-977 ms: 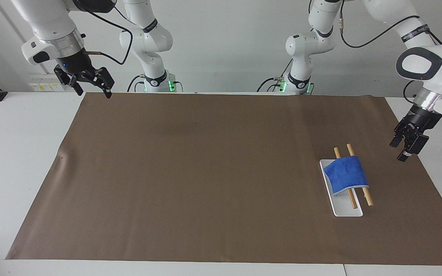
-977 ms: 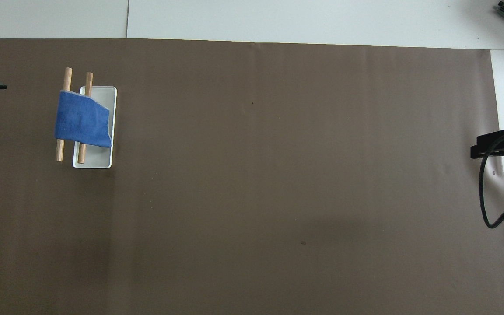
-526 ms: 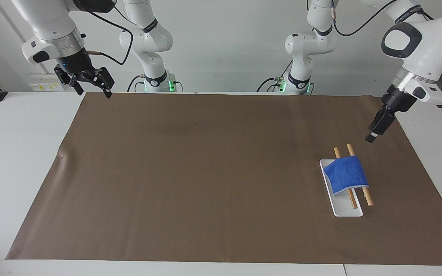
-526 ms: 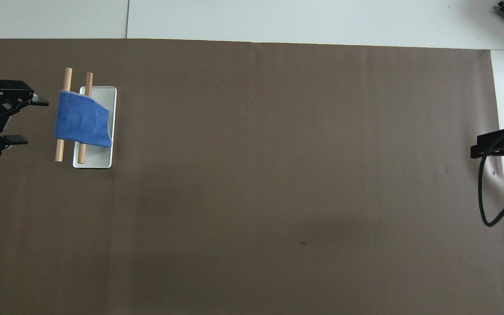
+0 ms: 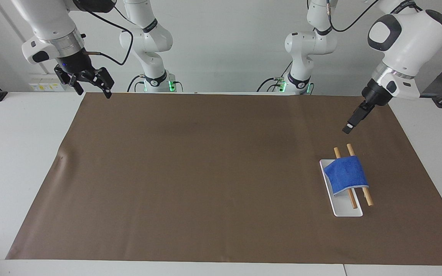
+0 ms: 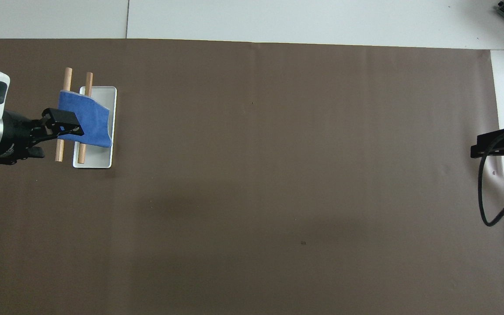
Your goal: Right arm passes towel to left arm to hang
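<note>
The blue towel (image 5: 347,174) hangs draped over two wooden dowels (image 5: 367,197) of a small rack with a white base (image 5: 347,211), toward the left arm's end of the table. It also shows in the overhead view (image 6: 90,120). My left gripper (image 5: 347,128) is open and empty. It hangs in the air above the mat, clear of the towel, beside the end of the rack nearer to the robots. In the overhead view the left gripper (image 6: 61,129) overlaps the towel's edge. My right gripper (image 5: 93,92) is open and empty, and waits over the mat's edge at the right arm's end.
A brown mat (image 5: 205,172) covers most of the white table (image 5: 14,153). Two slimmer white arms with green lights (image 5: 154,46) stand at the table's edge by the robots. A black cable (image 6: 486,197) hangs by the right gripper (image 6: 497,146).
My left gripper has risen and swung from beside the mat's end toward the rack, turning its wrist. The towel and the right arm have not moved.
</note>
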